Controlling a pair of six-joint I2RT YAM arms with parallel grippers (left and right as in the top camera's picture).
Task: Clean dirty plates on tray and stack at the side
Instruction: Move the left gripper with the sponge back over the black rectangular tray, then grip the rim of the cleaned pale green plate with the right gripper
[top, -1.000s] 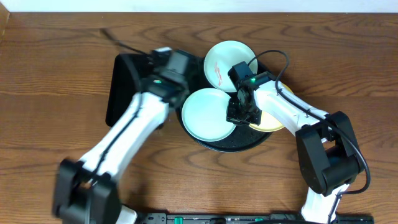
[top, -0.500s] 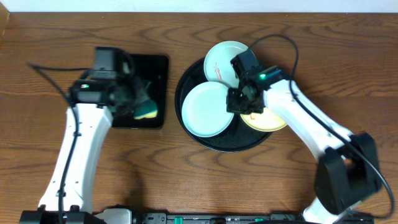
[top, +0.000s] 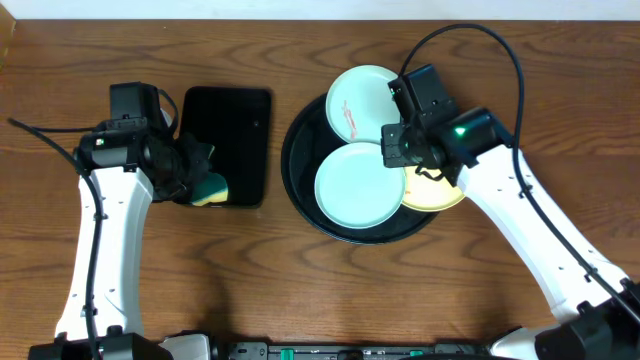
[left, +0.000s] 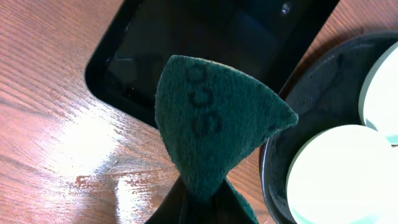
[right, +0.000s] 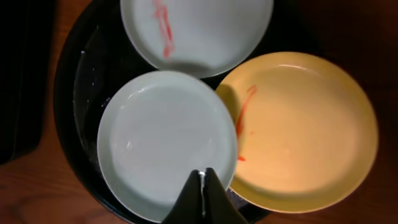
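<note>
Currently three plates (top: 358, 186) lie flat, face-up, on the tray (top: 303, 150); left jaws clench a sponge (left: 214, 124), right jaws look closed.

The wooden counter (top: 320, 300) carries two things: the round tray (top: 298, 150) beneath the right pincer (top: 405, 152), and a rectangular tray (top: 228, 140), its edge by the left pincer (top: 195, 170).

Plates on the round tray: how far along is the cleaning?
Looks done: the near mint plate shows no smears. In hand: the left end effector pinches a green sponge, off the round tray. Remaining: the far mint plate and yellow plate carry red smears, and none is stacked aside.
</note>
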